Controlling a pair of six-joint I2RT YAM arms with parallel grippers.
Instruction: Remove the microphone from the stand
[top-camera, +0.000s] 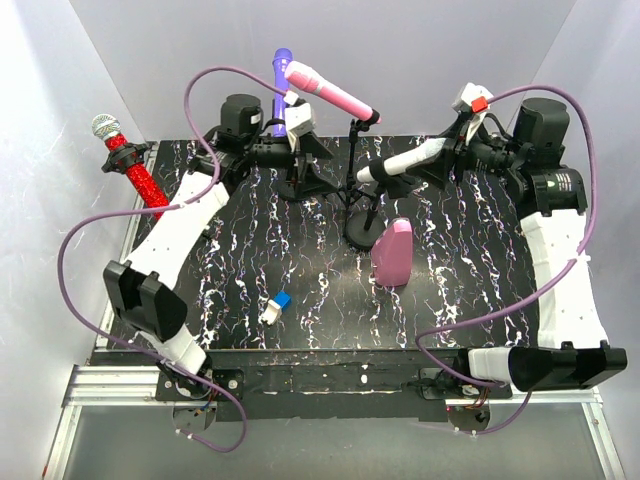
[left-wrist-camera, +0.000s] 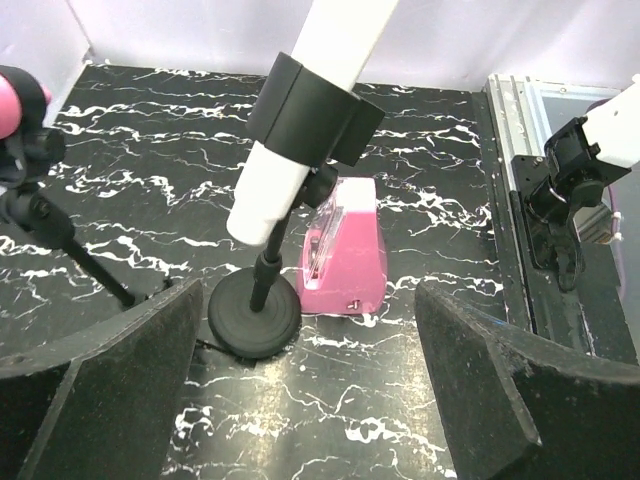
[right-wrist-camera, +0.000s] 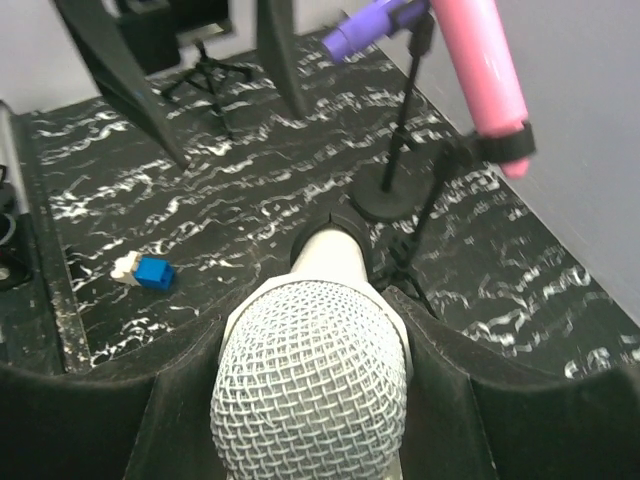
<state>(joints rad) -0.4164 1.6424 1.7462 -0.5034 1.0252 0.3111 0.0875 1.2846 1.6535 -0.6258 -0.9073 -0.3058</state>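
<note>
Top external view: black marbled table (top-camera: 460, 270) fills the frame, w/ both arms reaching to the far side. Right arm (top-camera: 560, 270) runs up the right edge, elbow at the far right corner, then bends left toward centre. Left arm (top-camera: 180, 225) angles from the near left base up to far centre-left, wrist pointing right.

Right gripper (top-camera: 432, 152) is clamped on the white mic (top-camera: 405, 160) near its mesh head; the right wrist cam shows the head between both fingers. The mic lies tilted, its lower end seated in the black clip of the stand (top-camera: 362, 232), whose round base sits mid-table.

Left gripper (left-wrist-camera: 308, 288) has its fingers wide apart, holding nothing, hovering just left of the stand.

Pink box (top-camera: 393, 255) stands just beside the stand base, on the near right. Pink mic (top-camera: 330, 90) and purple mic (top-camera: 280, 70) sit on far stands, red mic (top-camera: 135, 165) at the left edge. Small blue & white block (top-camera: 275, 307) lies near centre.
</note>
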